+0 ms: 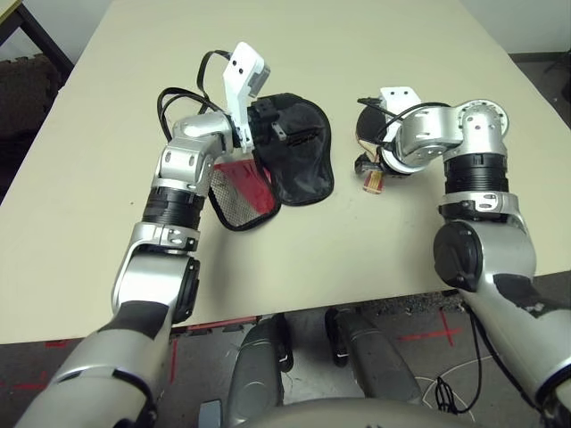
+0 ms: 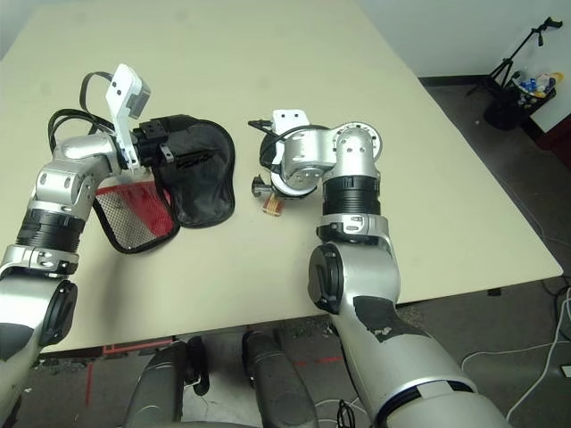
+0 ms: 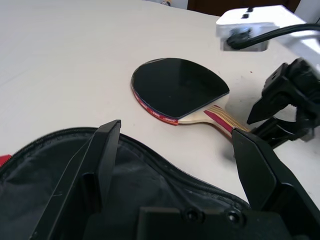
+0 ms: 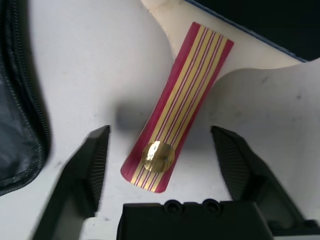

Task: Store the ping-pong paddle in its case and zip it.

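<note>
The ping-pong paddle [image 3: 177, 87] lies flat on the table, black face up, its striped handle [image 4: 177, 100] pointing towards my body. My right gripper [image 4: 160, 132] is open low over the handle, one finger on each side and not touching it. From the head, my right wrist hides most of the paddle and just the handle end [image 1: 375, 184] and the blade's left edge stick out. The case [image 1: 299, 156] lies to the paddle's left, black fabric spread, with the red panel [image 1: 245, 183] and mesh beside my left forearm. My left gripper [image 3: 176, 132] is open over the case's zipped rim [image 3: 150, 160], nothing between its fingers.
The beige table [image 1: 357, 53] has bare room behind and to both sides of the two things. Its front edge runs just ahead of my body, and dark floor lies beyond its right edge. My two grippers are a short gap apart.
</note>
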You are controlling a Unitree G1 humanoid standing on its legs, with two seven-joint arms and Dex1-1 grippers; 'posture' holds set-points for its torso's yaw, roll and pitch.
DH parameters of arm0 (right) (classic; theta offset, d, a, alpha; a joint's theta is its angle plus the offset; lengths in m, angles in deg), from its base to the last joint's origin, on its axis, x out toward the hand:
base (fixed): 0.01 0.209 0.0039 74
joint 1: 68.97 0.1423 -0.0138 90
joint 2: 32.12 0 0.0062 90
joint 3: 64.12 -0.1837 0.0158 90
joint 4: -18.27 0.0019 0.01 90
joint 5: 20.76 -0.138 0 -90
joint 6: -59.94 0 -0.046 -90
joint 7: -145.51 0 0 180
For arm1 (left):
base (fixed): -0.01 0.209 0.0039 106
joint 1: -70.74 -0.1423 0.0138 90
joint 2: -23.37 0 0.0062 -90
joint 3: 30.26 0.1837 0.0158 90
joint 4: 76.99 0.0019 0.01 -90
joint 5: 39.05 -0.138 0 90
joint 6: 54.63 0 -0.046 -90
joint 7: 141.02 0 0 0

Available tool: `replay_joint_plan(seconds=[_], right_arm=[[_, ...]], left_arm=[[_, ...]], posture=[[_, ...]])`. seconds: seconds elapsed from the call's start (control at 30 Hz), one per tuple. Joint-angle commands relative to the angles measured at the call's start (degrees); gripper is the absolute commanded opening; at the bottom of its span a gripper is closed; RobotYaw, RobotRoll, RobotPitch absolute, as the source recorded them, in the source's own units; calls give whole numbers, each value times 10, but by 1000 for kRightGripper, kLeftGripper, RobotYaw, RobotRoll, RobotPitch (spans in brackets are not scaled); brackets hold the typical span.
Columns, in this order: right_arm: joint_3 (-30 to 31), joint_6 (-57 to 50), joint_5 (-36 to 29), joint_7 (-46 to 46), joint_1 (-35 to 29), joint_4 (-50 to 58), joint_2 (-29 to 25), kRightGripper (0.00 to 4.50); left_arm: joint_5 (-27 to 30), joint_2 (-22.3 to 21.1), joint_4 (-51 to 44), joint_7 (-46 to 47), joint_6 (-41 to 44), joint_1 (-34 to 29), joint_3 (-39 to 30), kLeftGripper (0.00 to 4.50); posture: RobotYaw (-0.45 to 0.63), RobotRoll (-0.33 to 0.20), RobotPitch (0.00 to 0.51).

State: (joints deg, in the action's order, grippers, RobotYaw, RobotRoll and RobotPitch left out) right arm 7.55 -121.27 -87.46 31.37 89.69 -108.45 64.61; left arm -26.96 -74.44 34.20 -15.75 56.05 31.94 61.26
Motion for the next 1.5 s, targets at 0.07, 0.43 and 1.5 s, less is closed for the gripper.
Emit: replay_joint_plan(seconds=[0.07, 0.43, 1.5], right_arm=[[9, -13, 61, -54, 16, -18, -1, 2733], [-29, -13, 205, -149, 48, -1, -6, 1217], [25, -13, 240, -314, 117, 21, 115, 1216]], left_arm=[[12, -9, -34, 2, 27, -18, 0, 4500], [19, -17, -59, -1, 49, -14, 9, 4500], [11, -225, -1, -63, 54, 77, -30, 4500]], posture=[[-215, 0, 225], [-228, 0, 201], [-109, 0, 176]])
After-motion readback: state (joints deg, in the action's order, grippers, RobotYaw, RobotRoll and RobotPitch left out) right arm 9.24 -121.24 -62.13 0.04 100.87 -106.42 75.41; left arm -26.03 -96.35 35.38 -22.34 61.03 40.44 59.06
